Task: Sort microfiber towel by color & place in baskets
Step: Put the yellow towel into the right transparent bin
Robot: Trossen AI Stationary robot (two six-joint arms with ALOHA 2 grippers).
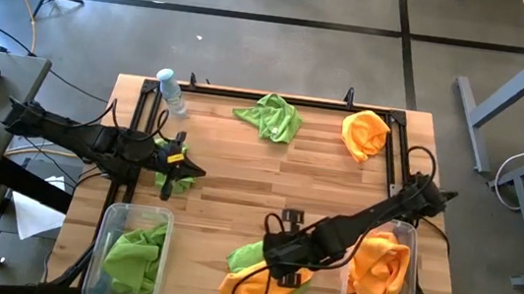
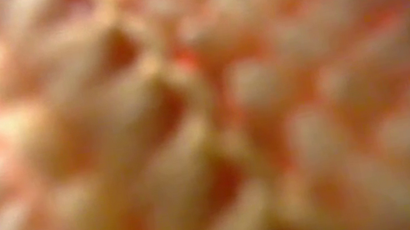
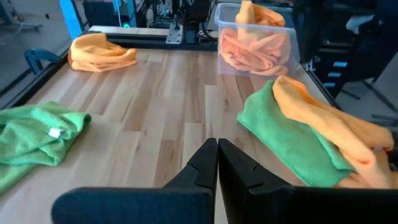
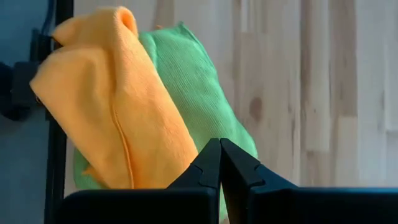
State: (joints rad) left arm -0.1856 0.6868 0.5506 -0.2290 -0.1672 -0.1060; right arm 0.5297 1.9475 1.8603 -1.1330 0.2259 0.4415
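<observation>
Table [image 1: 239, 179], high view, L to R. Left basket [image 1: 114, 215] at near-left corner, holds green towel [image 1: 136, 256]. Left gripper [image 1: 185, 168] above it over the L side of table, dark arm entering from L; another green towel [image 1: 165, 148] partly hidden under the wrist. Left wrist view: fingers [image 3: 202, 168] pressed together, nothing betw. them. Water bottle [image 1: 171, 91] at far-left corner. Loose green towel [image 1: 270, 116] at far edge, centre. Near-centre edge: green towel [image 1: 248, 256] w/ orange towel [image 1: 251, 289] overlapping it, draped off the table edge. Right gripper [image 1: 279, 258] sits over this pair; right wrist view shows fingers [image 4: 208, 165] pressed together, empty, just above the orange/green overlap. Loose orange towel [image 1: 364, 134] at far-right. Right basket [image 1: 415, 239] at near-right corner holds orange towels [image 1: 377, 267]; left wrist view shows them heaped above the rim, high view doesn't. Low view: only blurred orange fuzz filling the lens, nothing else legible.
</observation>
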